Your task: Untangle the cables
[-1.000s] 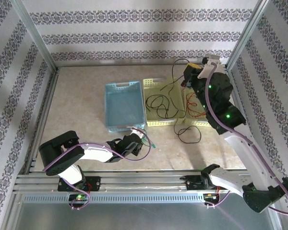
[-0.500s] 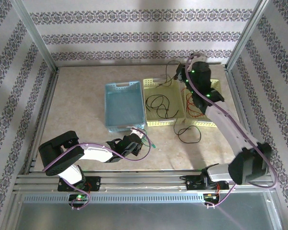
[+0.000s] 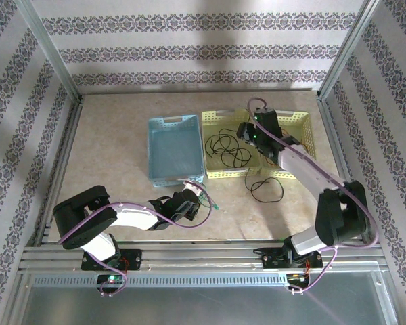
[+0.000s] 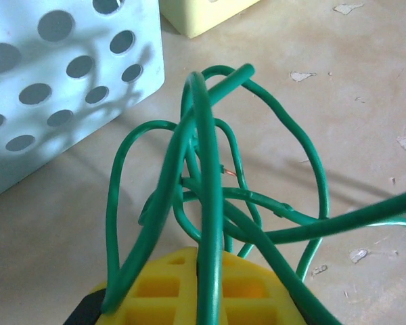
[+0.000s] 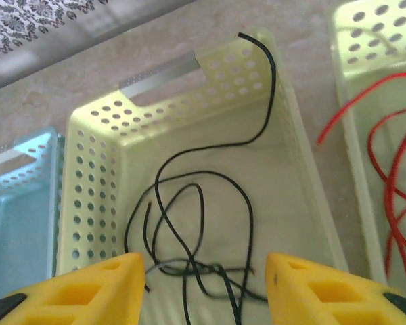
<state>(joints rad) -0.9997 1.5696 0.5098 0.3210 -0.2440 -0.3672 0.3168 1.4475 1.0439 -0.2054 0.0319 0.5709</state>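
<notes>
table [image 3: 115,149]: beige, mottled | blue basket [image 3: 172,121]: on table, mid-left | mid yellow basket [image 3: 220,115]: just beside blue, right | right yellow basket [image 3: 302,119]: beside mid yellow | black cable [image 3: 281,191]: loop on table just before yellow baskets

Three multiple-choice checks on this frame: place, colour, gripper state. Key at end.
1. The red cable lies in: A blue basket; B middle yellow basket; C right yellow basket.
2. The cable at the left gripper is: A red; B green; C black.
3. The right gripper is: A shut on red cable; B open over the black cable; C shut on a rim.
Key: C, red loops sit inside it; B, the green cable rises from its fingers; B, fingers apart, nothing between.
</notes>
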